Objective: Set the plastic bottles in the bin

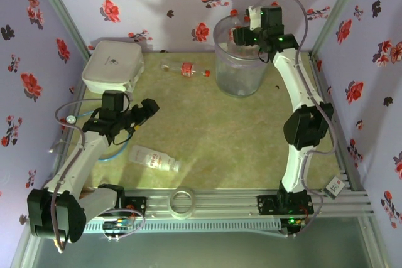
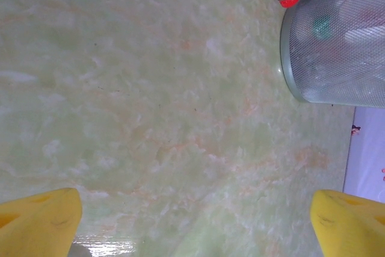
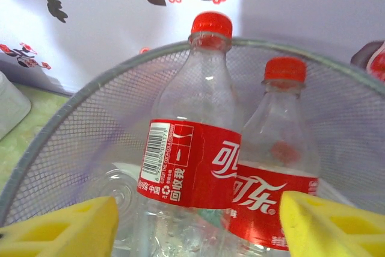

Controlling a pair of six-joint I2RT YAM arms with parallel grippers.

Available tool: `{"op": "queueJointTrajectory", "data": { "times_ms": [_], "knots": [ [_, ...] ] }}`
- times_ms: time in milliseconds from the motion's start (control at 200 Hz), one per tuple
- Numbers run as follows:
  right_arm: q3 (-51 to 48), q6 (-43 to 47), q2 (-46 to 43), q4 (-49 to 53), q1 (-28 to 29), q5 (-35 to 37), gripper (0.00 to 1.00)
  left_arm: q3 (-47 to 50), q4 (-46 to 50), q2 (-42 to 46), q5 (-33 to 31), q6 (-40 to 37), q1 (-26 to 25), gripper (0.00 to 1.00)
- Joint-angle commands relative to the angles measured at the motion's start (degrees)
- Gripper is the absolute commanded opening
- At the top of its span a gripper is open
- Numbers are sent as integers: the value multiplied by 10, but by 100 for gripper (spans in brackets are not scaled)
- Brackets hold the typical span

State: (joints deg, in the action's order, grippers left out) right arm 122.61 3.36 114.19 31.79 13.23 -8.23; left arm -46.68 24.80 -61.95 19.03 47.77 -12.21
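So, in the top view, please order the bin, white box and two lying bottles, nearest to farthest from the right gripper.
1. bin, just under the right gripper.
2. red-label bottle, left of the bin.
3. white box, far left corner.
4. white-label bottle, near left.

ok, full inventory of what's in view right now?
back bottle: one, clear, red label and cap, lying on the table left of the bin.
front bottle: one, clear, white label, lying near the front by the left arm.
binned bottles: at least two, clear, red labels and caps, upright in the bin; any more underneath can't be counted.
bin: one, translucent grey, back right.
white box: one, white, back left corner.
tape roll: one, whitish, on the front rail.
table: one, pale green marbled.
left pincer: one, yellow fingers, open, above bare table.
right pincer: one, yellow fingers, open, over the bin.
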Motion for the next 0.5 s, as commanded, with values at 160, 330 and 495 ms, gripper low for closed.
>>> {"op": "queueJointTrajectory", "data": {
  "times_ms": [160,330,495],
  "knots": [
    [102,-14,76,19,-1,16,58,5,-12,5,1,-6,1,97],
    [141,-34,125,27,-1,4,59,9,-6,9,0,-11,1,97],
    [71,-32,126,29,6,13,50,12,-11,8,0,-10,1,97]
  ]
}}
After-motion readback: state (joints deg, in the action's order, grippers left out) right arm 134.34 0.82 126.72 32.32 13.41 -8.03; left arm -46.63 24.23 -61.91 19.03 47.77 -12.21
